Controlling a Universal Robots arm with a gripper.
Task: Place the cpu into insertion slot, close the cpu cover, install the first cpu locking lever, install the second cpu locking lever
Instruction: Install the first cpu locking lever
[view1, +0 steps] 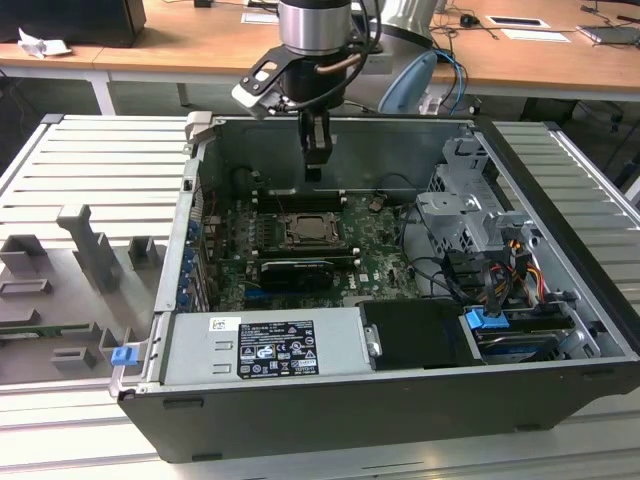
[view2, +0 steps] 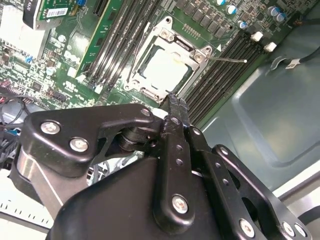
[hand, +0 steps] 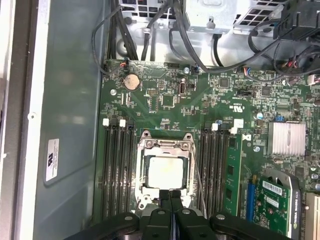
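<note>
The cpu (hand: 165, 171) (view2: 165, 67) lies flat in the insertion slot (view1: 305, 230) on the green board, its pale face up. The silver cpu cover (hand: 165, 146) (view2: 172, 37) lies down around the chip, which shows through its window. A thin wire locking lever (view2: 227, 59) (hand: 198, 176) angles out from one side of the socket. Another thin lever (view2: 134, 55) runs along the opposite side. My gripper (view1: 316, 165) (hand: 170, 192) (view2: 172, 100) hangs above the socket's edge, fingers pressed together with nothing between them.
Memory slots (hand: 116, 165) flank the socket on both sides. A long black card (view1: 295, 270) lies in front of it. The drive cage and cable bundle (view1: 470, 230) fill the exterior view's right. The power supply (view1: 265, 345) sits near the case's front wall.
</note>
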